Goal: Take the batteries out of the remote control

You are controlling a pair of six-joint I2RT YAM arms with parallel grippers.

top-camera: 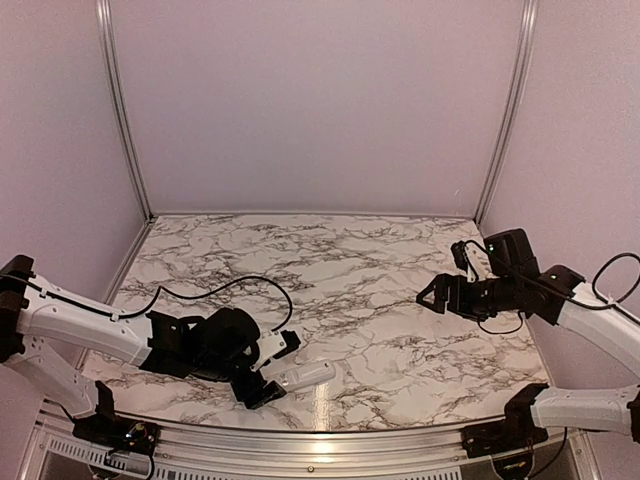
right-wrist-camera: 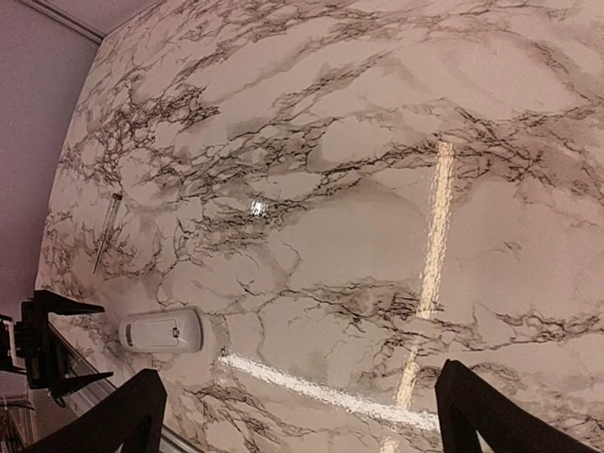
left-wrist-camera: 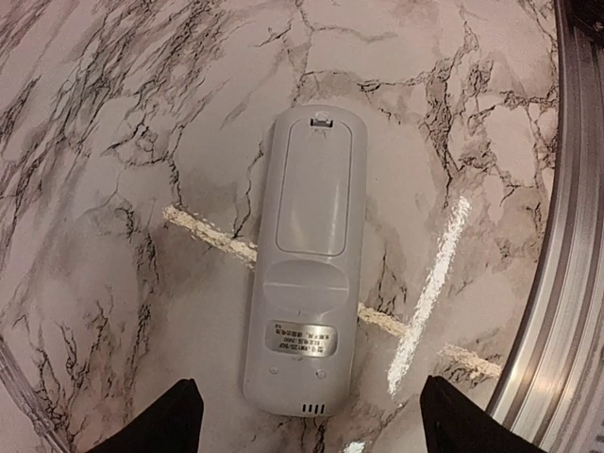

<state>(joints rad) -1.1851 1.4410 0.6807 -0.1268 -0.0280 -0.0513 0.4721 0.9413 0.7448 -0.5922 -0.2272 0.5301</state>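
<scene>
The white remote control [top-camera: 305, 375] lies face down on the marble table near the front edge. In the left wrist view, the remote [left-wrist-camera: 307, 264] shows its back, with the battery cover shut and a label near the close end. The batteries are hidden. My left gripper [top-camera: 275, 368] is open, its jaws standing wide on either side of the remote's near end without touching it [left-wrist-camera: 311, 427]. My right gripper [top-camera: 432, 295] is open and empty above the table at the right, far from the remote [right-wrist-camera: 162, 331].
A long thin grey stick [right-wrist-camera: 107, 229] lies on the table beyond the remote. A black cable [top-camera: 230, 285] loops over the table behind the left arm. A metal rail [left-wrist-camera: 566, 283] runs along the front edge. Pink walls stand around the table.
</scene>
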